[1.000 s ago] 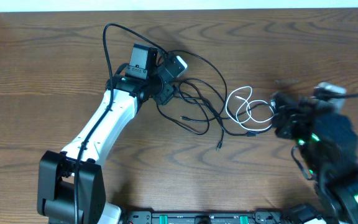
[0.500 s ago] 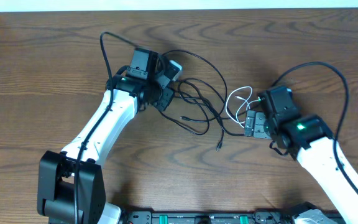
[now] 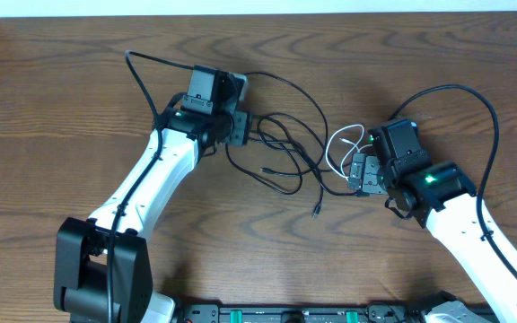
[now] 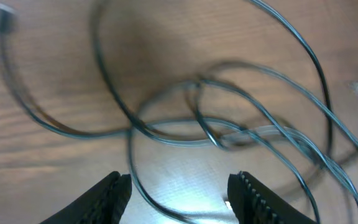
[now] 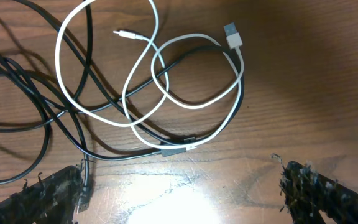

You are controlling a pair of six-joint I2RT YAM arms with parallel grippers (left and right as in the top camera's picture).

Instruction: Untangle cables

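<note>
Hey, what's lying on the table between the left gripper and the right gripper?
The tangle itself: black cables looped near the left gripper, then the white cable coiled just before the right gripper. The overhead view shows it.

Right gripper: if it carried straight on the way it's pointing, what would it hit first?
Probably the white cable, where it runs alongside a black cable, straight ahead of the open right gripper; depth is unclear from this view.

Tangled cables [image 3: 302, 158] on wooden table [image 3: 61, 108]
</note>
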